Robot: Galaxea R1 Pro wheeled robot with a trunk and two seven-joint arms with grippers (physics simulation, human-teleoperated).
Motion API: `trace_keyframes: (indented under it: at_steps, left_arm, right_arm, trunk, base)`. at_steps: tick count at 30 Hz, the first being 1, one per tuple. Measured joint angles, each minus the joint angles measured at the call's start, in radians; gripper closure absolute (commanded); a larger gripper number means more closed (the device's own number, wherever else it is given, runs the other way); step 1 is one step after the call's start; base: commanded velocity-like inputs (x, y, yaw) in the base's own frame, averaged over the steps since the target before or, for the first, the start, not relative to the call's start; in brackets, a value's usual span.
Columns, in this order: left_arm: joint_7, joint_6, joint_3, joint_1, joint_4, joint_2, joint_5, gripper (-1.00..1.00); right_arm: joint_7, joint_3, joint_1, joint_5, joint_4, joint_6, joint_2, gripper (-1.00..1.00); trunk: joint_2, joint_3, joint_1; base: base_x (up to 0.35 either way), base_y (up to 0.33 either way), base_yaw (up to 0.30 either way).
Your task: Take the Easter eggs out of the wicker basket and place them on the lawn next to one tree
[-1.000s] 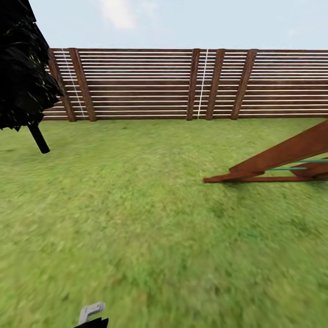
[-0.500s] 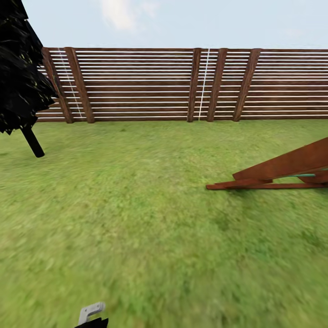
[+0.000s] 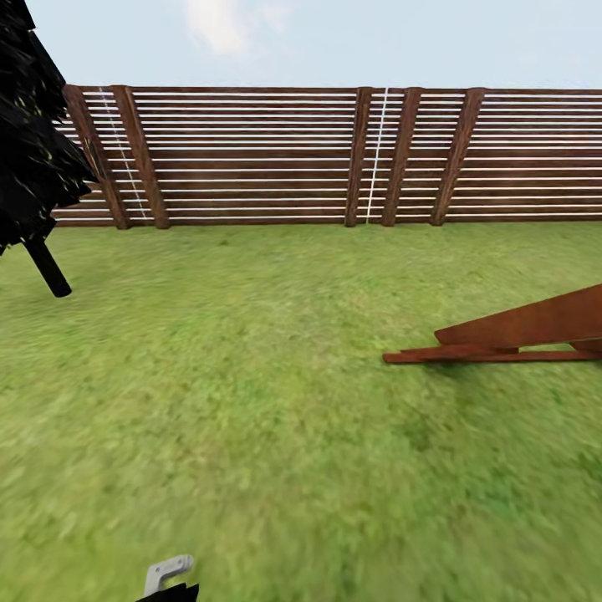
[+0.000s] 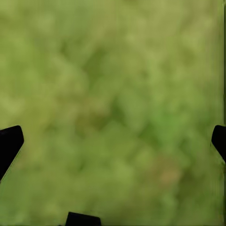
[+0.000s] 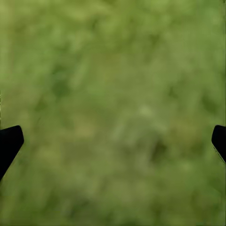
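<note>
While the lawn (image 3: 251,401) fills most of the frame, a tree (image 3: 29,159) is cut off at upper left before the fence (image 3: 251,155); both grippers (image 4: 113,136) (image 5: 113,136) hang spread wide, empty, over blurred grass.

Tree (image 3: 33,142): cut by the head view's left edge; canopy a black mass, leaf detail unreadable; dark trunk leaning, top hidden in the canopy
Wooden frame (image 3: 518,330): sloping red-brown beams cut by the right edge; what it is cannot be told
Fence (image 3: 251,155): runs out of picture on both sides
Lawn (image 3: 251,401): blurred close to the camera; a soft green smear in both wrist views
Left end effector (image 4: 113,141): only dark fingertips (image 4: 8,143) at the picture's edges
Right end effector (image 5: 113,141): likewise, fingertips (image 5: 8,143) cropped
</note>
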Motion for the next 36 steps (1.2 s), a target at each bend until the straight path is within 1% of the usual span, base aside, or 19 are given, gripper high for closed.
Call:
trace_keyframes:
  at_steps: [30, 36]
  left_arm:
    - [0.000, 0.000, 0.000, 0.000, 0.000, 0.000, 0.000, -1.00]
    - [0.000, 0.000, 0.000, 0.000, 0.000, 0.000, 0.000, -1.00]
  right_arm:
    - [-0.001, 0.000, 0.000, 0.003, 0.002, 0.000, -0.001, -1.00]
    - [0.000, 0.001, 0.000, 0.005, 0.002, 0.000, 0.003, -1.00]
  trunk:
    - [0.000, 0.000, 0.000]
    - [0.000, 0.000, 0.000]
  base:
    - [0.339, 0.000, 0.000]
    - [0.339, 0.000, 0.025]
